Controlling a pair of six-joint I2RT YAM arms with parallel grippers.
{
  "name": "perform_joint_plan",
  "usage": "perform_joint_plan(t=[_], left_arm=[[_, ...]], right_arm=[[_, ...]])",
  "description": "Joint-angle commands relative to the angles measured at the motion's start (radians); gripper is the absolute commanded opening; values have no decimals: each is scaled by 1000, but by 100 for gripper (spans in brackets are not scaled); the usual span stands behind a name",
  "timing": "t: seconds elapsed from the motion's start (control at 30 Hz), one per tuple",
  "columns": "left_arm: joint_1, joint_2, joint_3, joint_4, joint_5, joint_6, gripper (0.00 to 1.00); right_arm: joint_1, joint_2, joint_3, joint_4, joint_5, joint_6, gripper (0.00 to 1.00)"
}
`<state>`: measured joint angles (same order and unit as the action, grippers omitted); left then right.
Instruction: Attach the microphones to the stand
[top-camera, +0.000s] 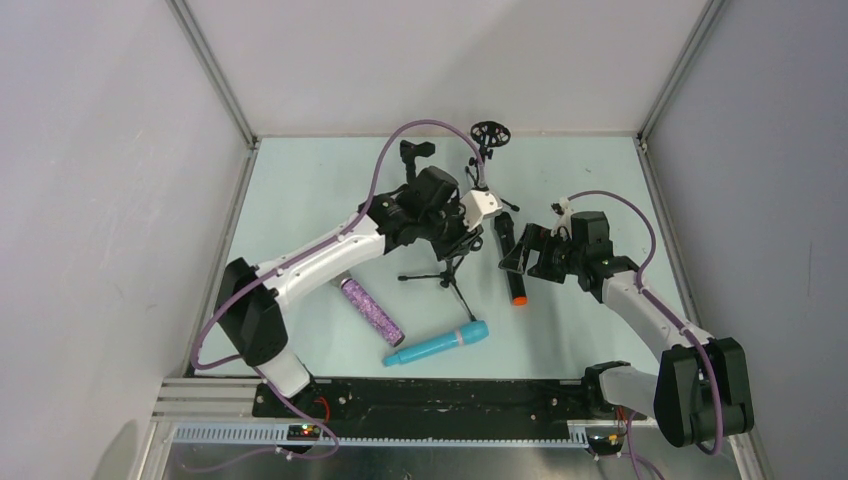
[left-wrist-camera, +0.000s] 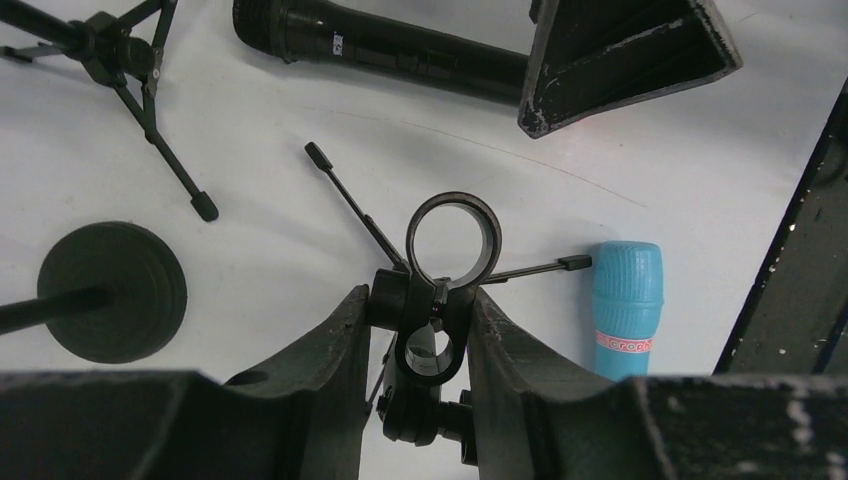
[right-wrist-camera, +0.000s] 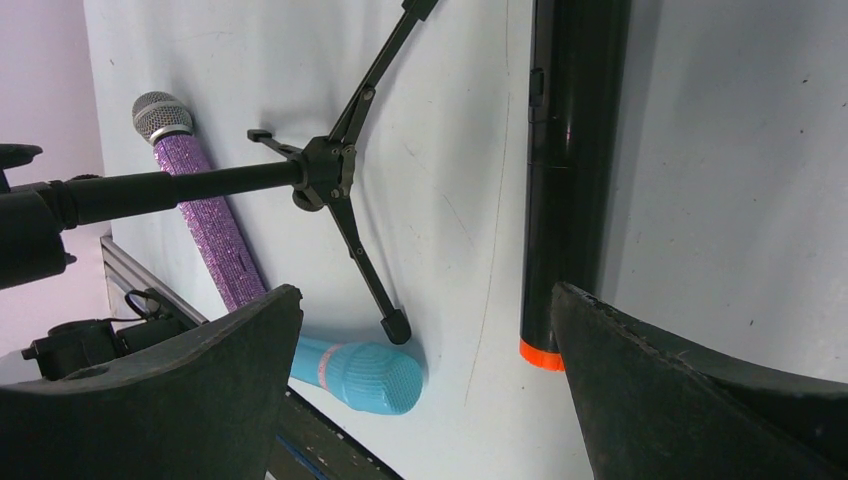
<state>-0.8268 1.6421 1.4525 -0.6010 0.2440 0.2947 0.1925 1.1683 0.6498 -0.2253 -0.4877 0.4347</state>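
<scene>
A small black tripod stand (top-camera: 442, 274) is at the table's middle. My left gripper (left-wrist-camera: 418, 295) is shut on the stand's clip holder (left-wrist-camera: 440, 330), just below its ring clip (left-wrist-camera: 455, 238). The black microphone with an orange end (top-camera: 510, 262) lies flat to the right. My right gripper (right-wrist-camera: 420, 300) hangs open over the table, and this black microphone (right-wrist-camera: 570, 170) runs along its right finger. The turquoise microphone (top-camera: 437, 345) and the purple glitter microphone (top-camera: 372, 310) lie near the front. Nothing is between the right fingers.
A second stand with a round base (top-camera: 490, 132) and a third black stand (top-camera: 416, 152) are at the back. The round base (left-wrist-camera: 110, 290) lies left of my left gripper. White walls close the table's left, back and right sides.
</scene>
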Motion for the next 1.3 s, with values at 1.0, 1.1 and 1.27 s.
perform_joint_plan(t=[1.0, 1.1, 1.27], left_arm=[[-50, -137, 141, 18, -212, 30, 99], [-54, -184, 154, 28, -285, 14, 100], [-59, -271, 122, 63, -423, -21, 100]], right_arm=[[-3, -17, 42, -2, 11, -37, 100], [-5, -18, 42, -3, 8, -35, 100], [-6, -20, 42, -6, 8, -33, 100]])
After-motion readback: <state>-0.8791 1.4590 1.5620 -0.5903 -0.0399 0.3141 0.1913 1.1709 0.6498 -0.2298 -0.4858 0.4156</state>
